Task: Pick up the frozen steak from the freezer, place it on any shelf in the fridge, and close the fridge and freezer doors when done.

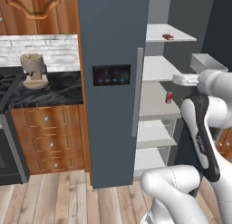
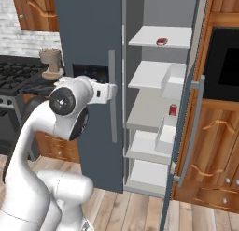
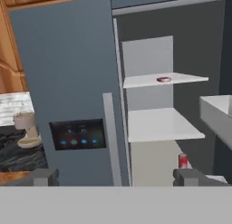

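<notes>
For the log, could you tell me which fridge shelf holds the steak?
The top shelf: the frozen steak lies there; the red can stands two shelves lower.

A red can [image 1: 169,97] stands upright near the right edge of a middle shelf. A beige stand mixer [image 1: 33,70] sits on the black counter [image 1: 59,89], against the white brick backsplash [image 1: 54,48]. Wooden drawers [image 1: 50,143] lie below the counter. A stove [image 2: 18,78] adjoins the counter's left edge.

The freezer door [image 3: 68,82] on the left is shut, the fridge [image 3: 163,123] on the right is open, the frozen steak [image 3: 163,79] lies on its top shelf, and a red can [image 3: 183,161] stands lower down.
</notes>
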